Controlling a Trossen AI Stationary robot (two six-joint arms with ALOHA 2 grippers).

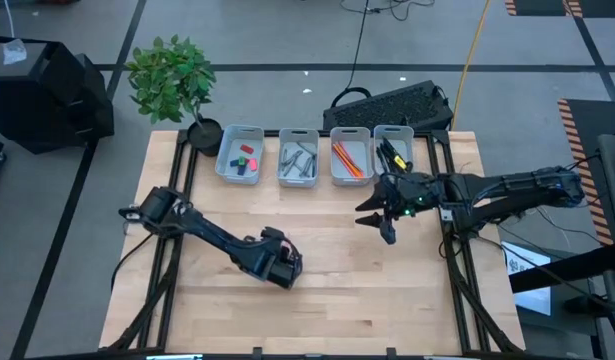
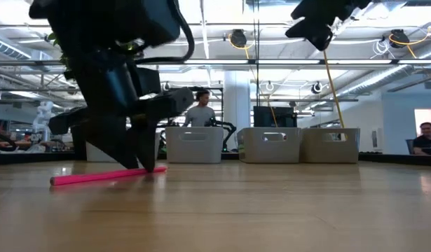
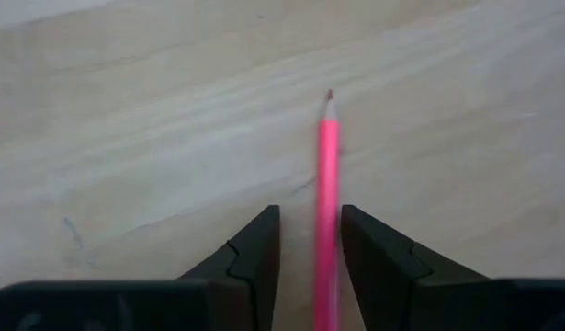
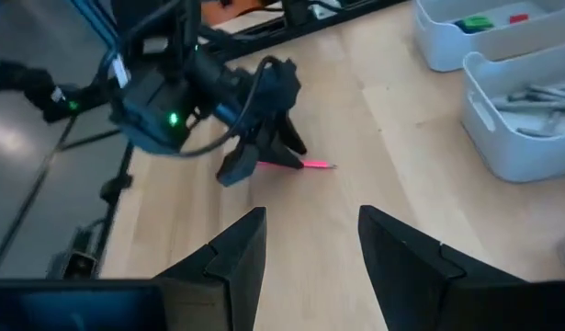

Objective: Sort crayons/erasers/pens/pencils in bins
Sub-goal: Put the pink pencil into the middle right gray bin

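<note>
The left gripper [image 3: 310, 241] is down on the table [image 1: 327, 290] at about seven o'clock, fingers apart astride a pink pencil [image 3: 328, 202]. It looks ready to close, lift and carry toward the bins [image 1: 297, 157] at twelve. The right gripper [image 4: 310, 241] hovers open at three.

Black arms [image 1: 222, 238], wedge-shaped dark fingers [image 3: 254, 257], green indicator light
</note>
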